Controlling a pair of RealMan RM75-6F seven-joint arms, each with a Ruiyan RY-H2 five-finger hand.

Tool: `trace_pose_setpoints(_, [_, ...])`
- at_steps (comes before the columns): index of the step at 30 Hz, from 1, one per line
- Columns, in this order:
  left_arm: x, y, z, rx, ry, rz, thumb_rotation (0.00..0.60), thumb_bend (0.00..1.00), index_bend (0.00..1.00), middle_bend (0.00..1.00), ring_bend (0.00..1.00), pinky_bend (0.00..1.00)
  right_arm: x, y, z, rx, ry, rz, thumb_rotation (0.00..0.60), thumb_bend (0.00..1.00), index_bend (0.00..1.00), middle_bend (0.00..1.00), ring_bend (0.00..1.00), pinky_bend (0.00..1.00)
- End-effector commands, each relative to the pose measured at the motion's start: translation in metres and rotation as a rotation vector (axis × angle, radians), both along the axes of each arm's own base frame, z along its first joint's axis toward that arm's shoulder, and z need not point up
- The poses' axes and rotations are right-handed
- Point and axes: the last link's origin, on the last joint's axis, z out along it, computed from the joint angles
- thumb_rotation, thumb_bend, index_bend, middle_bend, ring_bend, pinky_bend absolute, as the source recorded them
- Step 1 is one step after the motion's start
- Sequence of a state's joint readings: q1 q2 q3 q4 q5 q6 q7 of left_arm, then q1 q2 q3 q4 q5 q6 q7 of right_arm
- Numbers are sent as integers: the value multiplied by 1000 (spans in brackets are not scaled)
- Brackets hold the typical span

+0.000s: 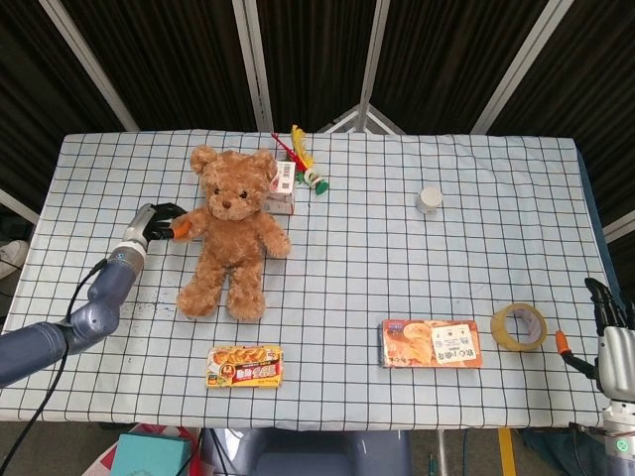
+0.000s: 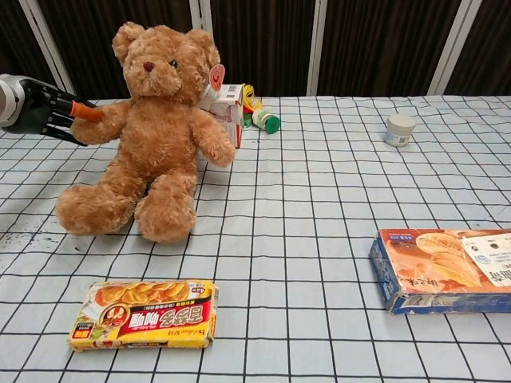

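Our left hand (image 2: 44,110) pinches the bear (image 2: 152,136) by one paw; the soft limb may slip free, toppling the bear onto the carton (image 2: 226,108).

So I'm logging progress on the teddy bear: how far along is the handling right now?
Done: the left hand grips one arm of the brown plush teddy bear, which sits tilted on the checked tablecloth. In hand: only that hold. Left: the bear's legs rest on the cloth, so it isn't lifted. The right hand hangs off the table's edge beside the tape roll, holding nothing.
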State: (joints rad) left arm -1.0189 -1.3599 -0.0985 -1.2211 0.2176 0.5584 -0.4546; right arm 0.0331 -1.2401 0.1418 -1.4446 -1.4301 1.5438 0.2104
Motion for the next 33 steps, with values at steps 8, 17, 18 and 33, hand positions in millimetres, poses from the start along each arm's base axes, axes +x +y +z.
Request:
trace_pose_setpoints(8, [1,2,5,31,-8,20,600,585,494,489,96,180,1,-1,-1,4,-1,2,600,367,85,117,235,62])
trace_pose_setpoints(17, [1,-3,1,-1,27,4,600,584,494,484,96,180,1,-1,-1,3,-3,0,600,367,85,117,235,62])
trace_pose_setpoints(18, [-1,-4,0,-5,30,10,600,584,493,483,96,180,1,-1,0,2,-4,0,600,367,85,117,235,62])
trace_pose_setpoints(33, [18,6,8,19,18,-20,600,584,492,482,96,180,1,-1,-2,9,-5,-1,600,368,85,117,235,62])
